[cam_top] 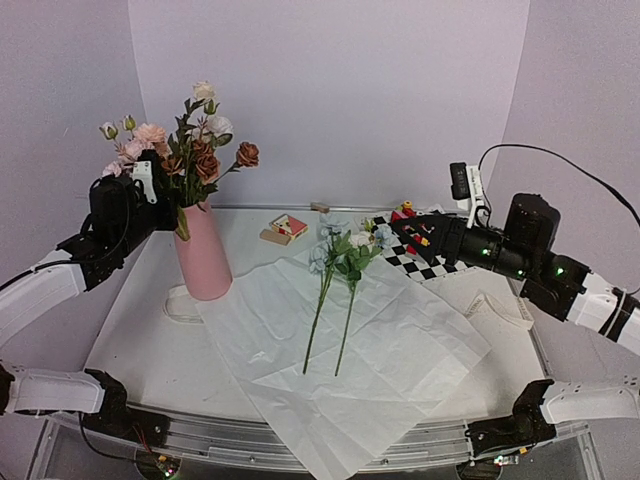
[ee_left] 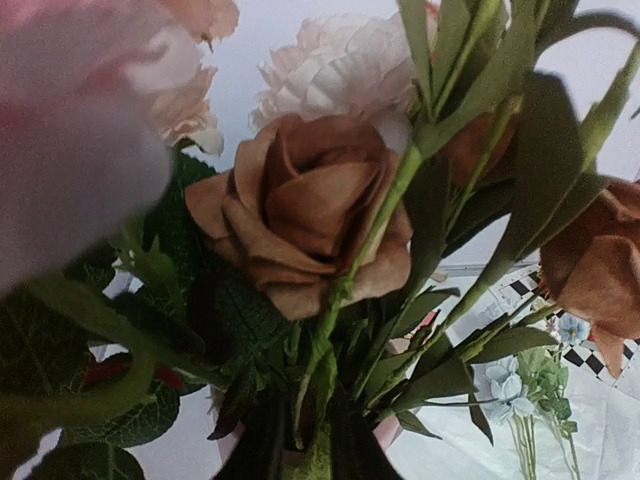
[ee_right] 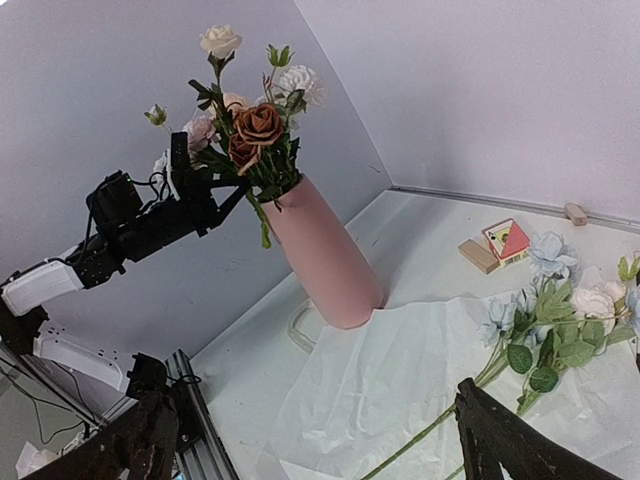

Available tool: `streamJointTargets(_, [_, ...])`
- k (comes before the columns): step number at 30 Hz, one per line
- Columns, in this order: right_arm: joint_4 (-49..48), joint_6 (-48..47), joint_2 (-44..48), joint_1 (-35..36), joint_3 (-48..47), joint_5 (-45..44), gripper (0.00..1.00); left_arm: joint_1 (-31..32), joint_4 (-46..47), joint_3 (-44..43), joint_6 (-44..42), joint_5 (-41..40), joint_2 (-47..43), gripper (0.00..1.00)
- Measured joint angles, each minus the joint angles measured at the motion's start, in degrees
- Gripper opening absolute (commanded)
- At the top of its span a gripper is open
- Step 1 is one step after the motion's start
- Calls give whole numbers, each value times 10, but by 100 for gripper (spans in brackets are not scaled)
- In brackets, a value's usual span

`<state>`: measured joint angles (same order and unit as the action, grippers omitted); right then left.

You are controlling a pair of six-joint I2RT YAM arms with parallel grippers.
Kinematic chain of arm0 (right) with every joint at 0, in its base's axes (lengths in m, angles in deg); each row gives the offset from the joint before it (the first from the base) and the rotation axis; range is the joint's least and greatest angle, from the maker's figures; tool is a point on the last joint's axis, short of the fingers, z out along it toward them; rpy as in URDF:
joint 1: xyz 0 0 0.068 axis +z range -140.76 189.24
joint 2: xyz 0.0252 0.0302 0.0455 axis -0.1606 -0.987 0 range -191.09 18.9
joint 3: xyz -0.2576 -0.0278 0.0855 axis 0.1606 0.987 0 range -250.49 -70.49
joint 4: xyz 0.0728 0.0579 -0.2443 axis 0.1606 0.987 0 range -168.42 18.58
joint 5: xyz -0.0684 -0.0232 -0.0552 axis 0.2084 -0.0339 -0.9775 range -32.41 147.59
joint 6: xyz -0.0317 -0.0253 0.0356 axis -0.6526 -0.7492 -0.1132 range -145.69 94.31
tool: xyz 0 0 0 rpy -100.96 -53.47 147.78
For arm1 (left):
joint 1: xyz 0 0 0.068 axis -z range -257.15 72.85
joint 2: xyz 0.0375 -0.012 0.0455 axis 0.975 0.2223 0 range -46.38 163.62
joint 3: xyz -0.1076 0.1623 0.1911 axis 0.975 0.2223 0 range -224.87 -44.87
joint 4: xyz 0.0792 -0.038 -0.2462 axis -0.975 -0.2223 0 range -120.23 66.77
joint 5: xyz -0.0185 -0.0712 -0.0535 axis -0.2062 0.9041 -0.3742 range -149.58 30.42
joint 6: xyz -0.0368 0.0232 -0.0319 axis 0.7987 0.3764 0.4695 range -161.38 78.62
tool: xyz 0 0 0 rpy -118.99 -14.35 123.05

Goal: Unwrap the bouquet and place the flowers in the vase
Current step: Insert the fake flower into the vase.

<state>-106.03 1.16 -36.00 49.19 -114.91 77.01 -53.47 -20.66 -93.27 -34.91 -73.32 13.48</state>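
Observation:
The pink vase point(cam_top: 205, 262) stands at the left of the table and holds several flowers point(cam_top: 195, 150): pink, white and rust-brown roses. My left gripper point(cam_top: 168, 186) is at the vase's mouth, its jaws slightly open around green stems point(ee_left: 318, 350), with a brown rose point(ee_left: 300, 205) close before the camera. Two more flowers point(cam_top: 340, 270), light blue and white, lie on the unfolded white paper point(cam_top: 330, 380) in the middle. My right gripper point(cam_top: 410, 230) hovers open and empty over the checkered mat, right of the lying blooms point(ee_right: 560, 320). The right wrist view shows the vase point(ee_right: 325, 260) too.
A black-and-white checkered mat point(cam_top: 428, 264) lies at the back right with small colourful blocks point(cam_top: 405, 212) near it. A wooden block and a red-and-white toy point(cam_top: 288, 227) sit behind the paper. A pale loop point(cam_top: 180, 305) lies at the vase's foot.

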Motion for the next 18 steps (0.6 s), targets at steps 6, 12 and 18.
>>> streamJointTargets(6, [5,1,18,0,5,-3,97,0,-33,-4,17,2,3,48])
streamJointTargets(12, [7,3,24,0,7,-4,97,0,-80,-18,32,10,-37,58])
streamJointTargets(18, [8,6,24,0,7,-4,97,0,-114,-56,41,17,-86,58])
